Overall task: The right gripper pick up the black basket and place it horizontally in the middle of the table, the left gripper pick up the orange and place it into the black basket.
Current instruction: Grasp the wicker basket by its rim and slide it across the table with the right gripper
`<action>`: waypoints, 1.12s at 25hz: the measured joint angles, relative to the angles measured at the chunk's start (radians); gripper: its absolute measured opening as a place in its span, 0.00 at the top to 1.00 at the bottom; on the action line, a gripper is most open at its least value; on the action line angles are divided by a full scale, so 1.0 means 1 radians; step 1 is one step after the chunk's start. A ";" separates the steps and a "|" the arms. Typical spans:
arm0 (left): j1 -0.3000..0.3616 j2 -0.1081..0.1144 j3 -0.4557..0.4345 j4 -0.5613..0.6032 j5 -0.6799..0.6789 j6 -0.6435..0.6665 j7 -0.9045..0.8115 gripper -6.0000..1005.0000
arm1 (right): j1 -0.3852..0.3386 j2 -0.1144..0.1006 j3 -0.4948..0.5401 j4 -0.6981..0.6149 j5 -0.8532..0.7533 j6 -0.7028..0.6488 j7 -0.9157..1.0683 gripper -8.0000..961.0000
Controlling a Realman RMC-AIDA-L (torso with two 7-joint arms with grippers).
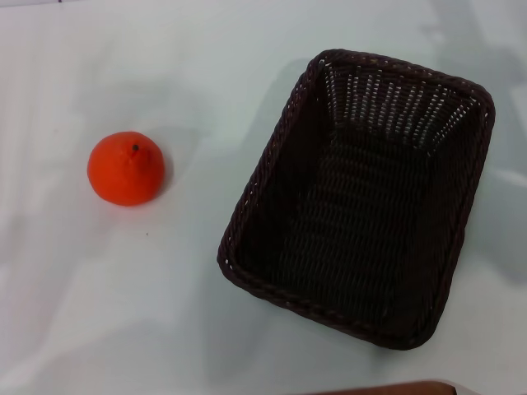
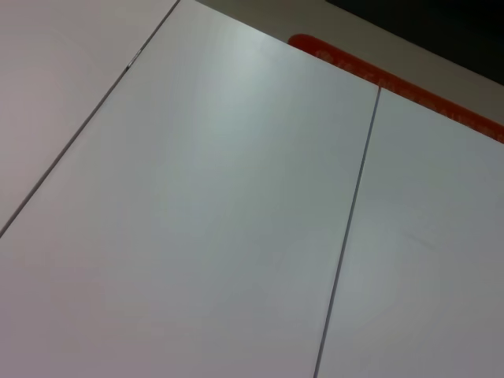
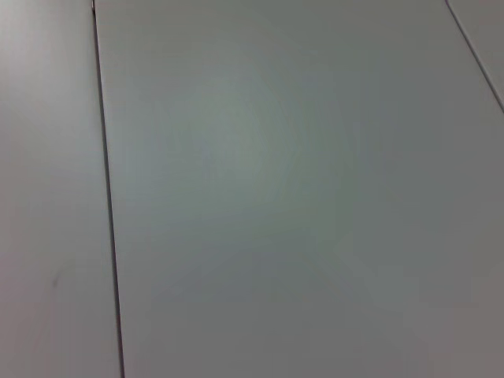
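The black basket [image 1: 359, 196] stands on the white table [image 1: 165, 313] at the right of the head view. It is tilted, its long side running from near left to far right, and it is empty. The orange [image 1: 126, 168] sits on the table to the left of the basket, well apart from it, stem dot up. Neither gripper shows in any view. Both wrist views show bare panels with thin seam lines [image 2: 346, 228].
An orange-red strip [image 2: 394, 83] runs along the panels' edge in the left wrist view, with a dark area beyond it. A brownish edge [image 1: 395, 388] shows at the bottom of the head view.
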 joint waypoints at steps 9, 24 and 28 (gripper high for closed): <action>0.001 0.000 0.000 0.002 -0.001 0.000 0.005 0.09 | -0.002 -0.002 -0.002 -0.003 -0.002 -0.002 0.089 0.21; 0.005 0.000 -0.008 0.001 -0.001 0.004 0.000 0.09 | -0.015 -0.115 -0.426 -0.655 -0.587 -0.082 1.123 0.21; 0.001 0.000 -0.009 0.001 -0.001 0.010 0.000 0.09 | 0.032 -0.176 -0.540 -0.895 -0.892 0.017 1.475 0.21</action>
